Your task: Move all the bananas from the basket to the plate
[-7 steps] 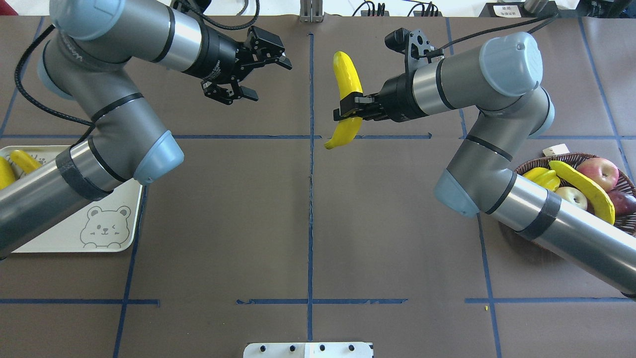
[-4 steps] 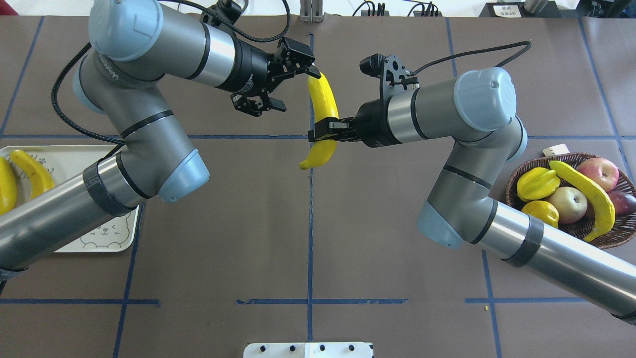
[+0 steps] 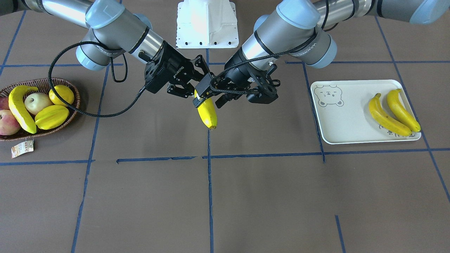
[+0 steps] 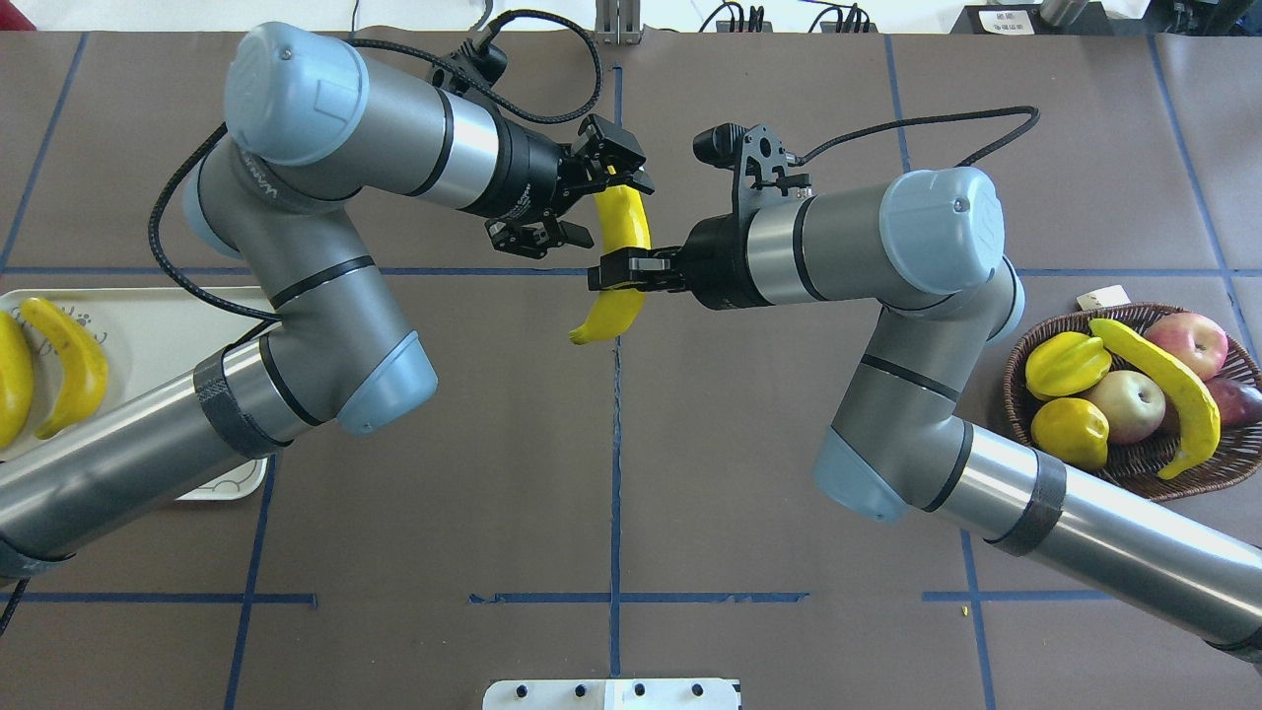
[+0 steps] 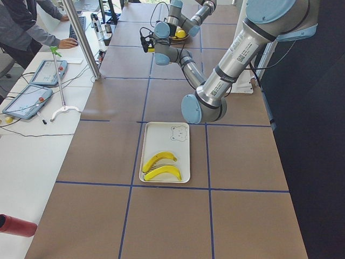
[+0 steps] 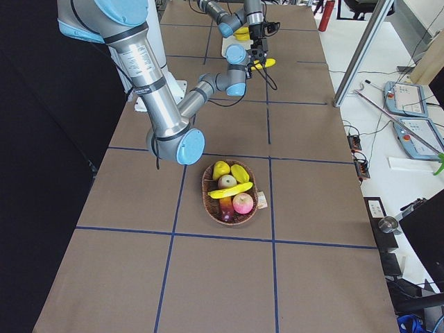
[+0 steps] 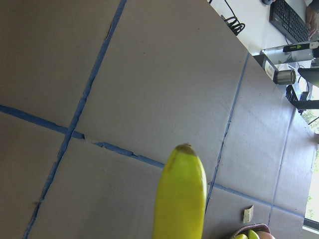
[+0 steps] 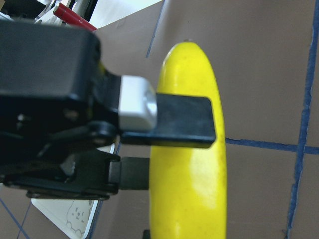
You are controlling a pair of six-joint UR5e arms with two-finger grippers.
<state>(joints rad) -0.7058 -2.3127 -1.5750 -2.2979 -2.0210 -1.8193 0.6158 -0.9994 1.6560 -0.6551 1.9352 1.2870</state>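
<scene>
My right gripper (image 4: 616, 274) is shut on the middle of a yellow banana (image 4: 621, 222) and holds it in the air over the table's centre line. My left gripper (image 4: 613, 209) is open, with its jaws on either side of the banana's far part. The banana also shows in the front view (image 3: 207, 114), the left wrist view (image 7: 182, 199) and the right wrist view (image 8: 187, 189). Two bananas (image 4: 69, 365) (image 4: 10, 375) lie on the cream plate (image 4: 168, 325) at the left. One banana (image 4: 1168, 380) lies across the fruit in the wicker basket (image 4: 1213, 478) at the right.
The basket also holds a starfruit (image 4: 1065, 363), a lemon (image 4: 1068, 432) and apples (image 4: 1132, 404). A paper tag (image 4: 1102, 296) lies beside it. My left forearm hangs over the plate's near corner. The robot's white base (image 4: 611, 693) sits at the near edge.
My right gripper carried the banana left and nearer to the robot. My left gripper swung right to meet it, and its jaws now stand around the banana's far part.
</scene>
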